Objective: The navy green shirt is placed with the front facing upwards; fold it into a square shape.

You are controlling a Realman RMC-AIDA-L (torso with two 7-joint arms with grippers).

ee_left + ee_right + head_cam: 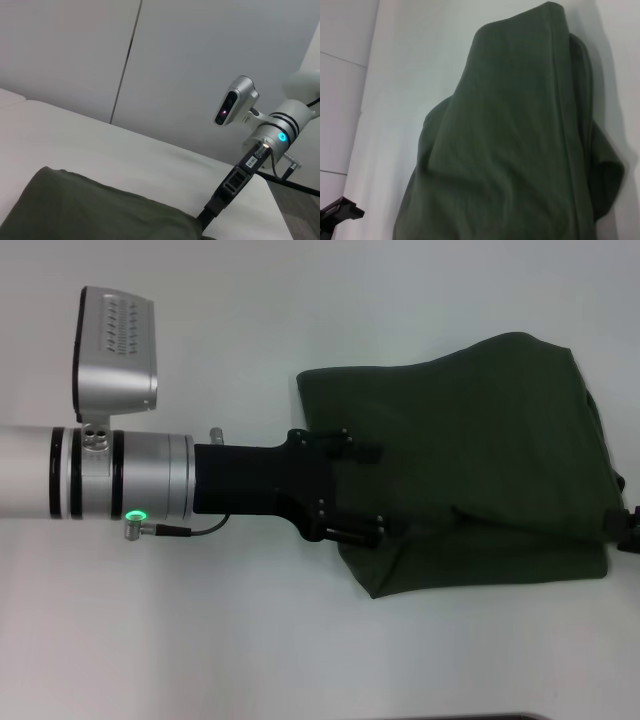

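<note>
The navy green shirt (480,460) lies on the white table as a folded, roughly rectangular bundle; no lettering or collar shows. My left gripper (382,490) reaches in from the left over the shirt's left edge, open, its two black fingers (365,451) spread apart above the cloth. My right gripper (626,526) sits at the shirt's right edge, mostly cut off in the head view. The left wrist view shows that right gripper (207,215) pointing down where the shirt (95,210) ends. In the right wrist view the shirt (520,150) fills the middle of the frame with layered folds.
The white table (300,660) stretches all round the shirt. A pale panelled wall (175,65) stands behind the table. The right arm's silver wrist and camera (237,102) hang above the table's far corner.
</note>
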